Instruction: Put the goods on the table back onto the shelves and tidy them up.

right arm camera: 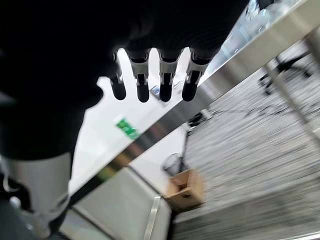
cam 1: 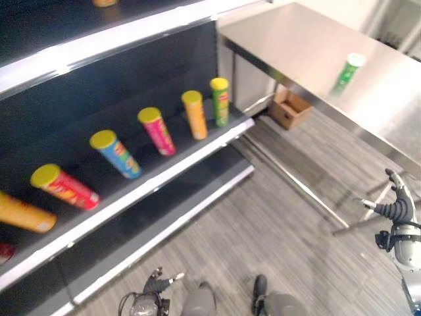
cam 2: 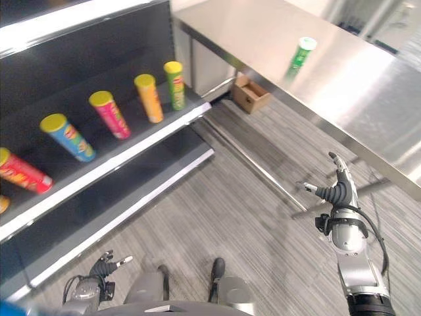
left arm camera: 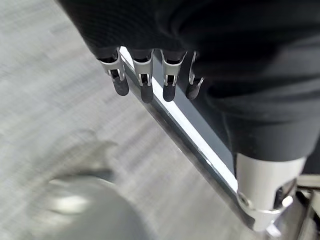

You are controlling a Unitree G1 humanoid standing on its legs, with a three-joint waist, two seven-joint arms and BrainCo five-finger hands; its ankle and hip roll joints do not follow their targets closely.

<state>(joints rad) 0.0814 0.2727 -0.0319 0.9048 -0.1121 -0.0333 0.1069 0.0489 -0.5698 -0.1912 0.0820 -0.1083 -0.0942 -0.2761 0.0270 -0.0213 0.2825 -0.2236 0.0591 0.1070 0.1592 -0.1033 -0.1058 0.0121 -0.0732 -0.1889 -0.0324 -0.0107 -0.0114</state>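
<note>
Green cylindrical canister with a pale lid (cam 2: 300, 57), standing upright, long axis vertical, on the smooth brushed-steel worktop (cam 2: 368, 99), well apart from both hands. It lies ahead of and above the right hand (cam 2: 339, 191), whose fingers (right arm camera: 165, 86) are straight and apart, holding nothing; this hand is judged the nearer. The left hand (cam 2: 102, 266) hangs low by the floor, fingers relaxed and empty. At least six glossy tubes (cam 1: 155, 130) stand in a row on the dark shelf (cam 1: 164, 178).

You have grey striped carpet floor (cam 1: 263, 230) underfoot, dark shelves (cam 1: 164, 164) with pale edges to your left, a steel worktop (cam 2: 276, 39) ahead, and a cardboard box (cam 1: 289, 107) beneath it.
</note>
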